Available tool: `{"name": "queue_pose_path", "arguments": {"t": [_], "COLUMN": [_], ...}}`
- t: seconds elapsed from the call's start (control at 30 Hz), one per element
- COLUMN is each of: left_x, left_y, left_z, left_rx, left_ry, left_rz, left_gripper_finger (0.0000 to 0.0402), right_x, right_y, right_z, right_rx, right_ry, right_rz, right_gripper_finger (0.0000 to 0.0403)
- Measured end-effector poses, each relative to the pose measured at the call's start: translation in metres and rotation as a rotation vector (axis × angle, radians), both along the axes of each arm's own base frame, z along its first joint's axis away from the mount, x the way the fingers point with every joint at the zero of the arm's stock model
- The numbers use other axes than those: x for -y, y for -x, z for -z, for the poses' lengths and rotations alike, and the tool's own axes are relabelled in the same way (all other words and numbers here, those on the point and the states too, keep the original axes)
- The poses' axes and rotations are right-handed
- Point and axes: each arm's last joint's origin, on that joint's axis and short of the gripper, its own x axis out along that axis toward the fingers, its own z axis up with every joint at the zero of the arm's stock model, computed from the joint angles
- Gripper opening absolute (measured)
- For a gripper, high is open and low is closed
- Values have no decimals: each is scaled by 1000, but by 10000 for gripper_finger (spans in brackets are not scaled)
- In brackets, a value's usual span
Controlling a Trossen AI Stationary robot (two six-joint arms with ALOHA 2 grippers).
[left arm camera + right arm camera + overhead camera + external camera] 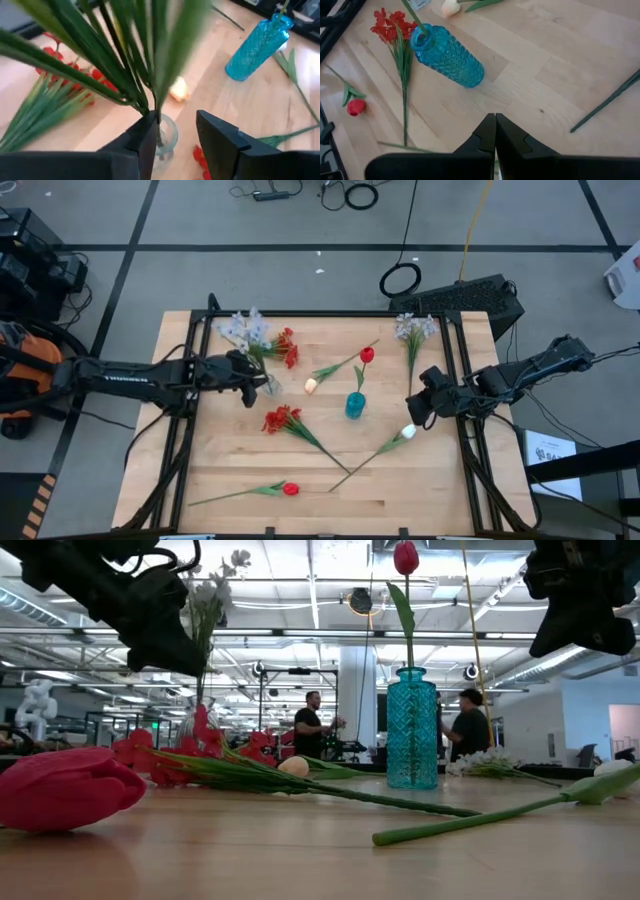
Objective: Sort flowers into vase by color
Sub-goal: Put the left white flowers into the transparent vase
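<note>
Table [430, 490]: light wood top, black frame rails along both side edges and the far edge. Widest bare wood is the near right corner and the strip along the near edge; the centre is cluttered.

Left arm [120, 376] comes in from the left edge, "TROSSEN" lettering readable on its link. Left gripper [255, 376] sits over the far-left part of the top, fingers [145, 137] apart, straddling the flower stems above a small clear vase [167, 137]. Pale blue-white spray [243, 330] stands in that vase, its green stems filling the left wrist view.

Right arm [530, 370] enters from the right edge. Right gripper [420, 408] hangs above the wood near the right rail, fingers [487, 132] pressed together, nothing between them.

Blue vase [355, 405] stands upright mid-table, textured glass, one red tulip [366, 355] standing in it. It is well apart from both grippers.

Loose flowers, all lying flat:
- second pale spray [413, 330] at the far right, heads close to the far rail
- red cluster [281, 419] left of centre, stem running toward the near edge
- another red cluster [287, 348] beside the clear vase
- white bud [407, 432] just near-side of the right gripper, stem angled toward the near edge
- cream bud [311, 385] between the two vases
- red tulip [290, 489] close to the near edge, stem pointing left

Low view: two people [312, 725] stand in the room well behind the table.
</note>
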Motion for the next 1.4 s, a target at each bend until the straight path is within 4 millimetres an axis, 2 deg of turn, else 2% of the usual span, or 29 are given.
{"name": "queue_pose_path", "arguments": {"t": [0.37, 0.53, 1.07, 1.27, 1.4], "left_x": [11, 14, 13, 15, 20], "left_y": [-9, -7, 3, 12, 17], "left_z": [14, 17, 5, 6, -3], "left_rx": [-100, -141, -69, -121, -160], "left_ry": [14, 6, -22, -18, -3], "left_rz": [69, 77, 56, 66, 79], "left_gripper_finger": [143, 143, 143, 143, 143], "right_x": [0, 0, 0, 0, 0], "right_y": [0, 0, 0, 0, 0], "right_z": [0, 0, 0, 0, 0], "right_rx": [-5, -5, -1, 0, 0], "right_ry": [18, 19, 20, 18, 17], "right_rz": [-21, -21, -14, -12, -12], "right_gripper_finger": [0, 0, 0, 0, 0]}}
